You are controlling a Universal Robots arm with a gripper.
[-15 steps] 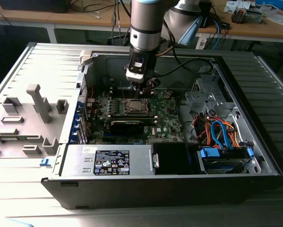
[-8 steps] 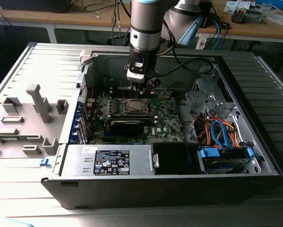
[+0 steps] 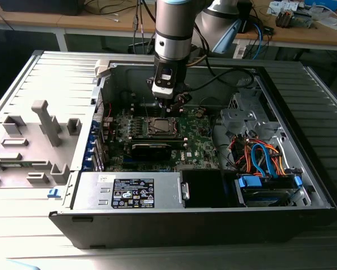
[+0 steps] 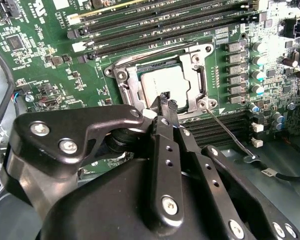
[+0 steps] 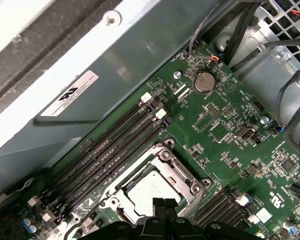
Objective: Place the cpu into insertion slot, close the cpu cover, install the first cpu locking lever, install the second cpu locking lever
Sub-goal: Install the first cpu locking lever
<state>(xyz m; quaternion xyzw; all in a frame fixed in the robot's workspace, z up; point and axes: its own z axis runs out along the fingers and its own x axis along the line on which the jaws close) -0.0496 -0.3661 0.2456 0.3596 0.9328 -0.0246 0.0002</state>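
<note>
The cpu (image 4: 160, 82) lies flat in the socket on the green motherboard, its pale metal top showing. The silvery cpu cover (image 4: 197, 75) is folded down around it. One thin wire locking lever (image 4: 229, 131) sticks out from a socket corner, away from the socket's side. Another wire lever (image 4: 160, 53) runs along the socket's near edge. My gripper (image 4: 166, 101) hangs just over the cover's far side, fingers shut with nothing visible between them. In the first wrist view my gripper (image 5: 165, 202) is over the cpu (image 5: 150, 192). In the exterior view my gripper (image 3: 169, 107) is above the socket (image 3: 160, 127).
Black memory slots (image 4: 155, 30) flank the socket. The open case (image 3: 303, 185) holds a drive cage with orange and blue cables (image 3: 258, 157) on the exterior view's right and a power supply (image 3: 131, 191) at the front. A grey fixture plate (image 3: 33, 140) lies on the left.
</note>
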